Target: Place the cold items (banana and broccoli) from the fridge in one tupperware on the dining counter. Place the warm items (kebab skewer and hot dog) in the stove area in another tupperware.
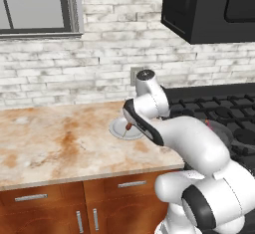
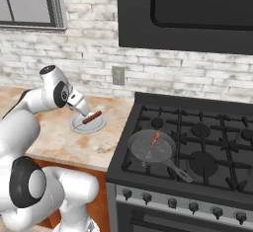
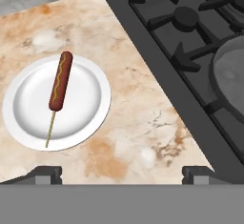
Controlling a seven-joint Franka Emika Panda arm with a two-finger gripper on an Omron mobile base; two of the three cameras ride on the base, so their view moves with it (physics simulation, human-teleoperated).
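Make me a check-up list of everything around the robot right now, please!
Surface: beige marbled counter beside the black stove.
Job's things: hot dog on a stick, with a mustard line, lying on a round plate on the counter; kebab skewer lying in a grey pan on the front left burner.
Clutter: nothing seen.
Grippers: gripper open, holding nothing, above the counter between plate and stove.
Cables: nothing seen.
Surroundings: white brick wall with an outlet, a window up left, a black microwave over the stove, wood drawers under the counter.
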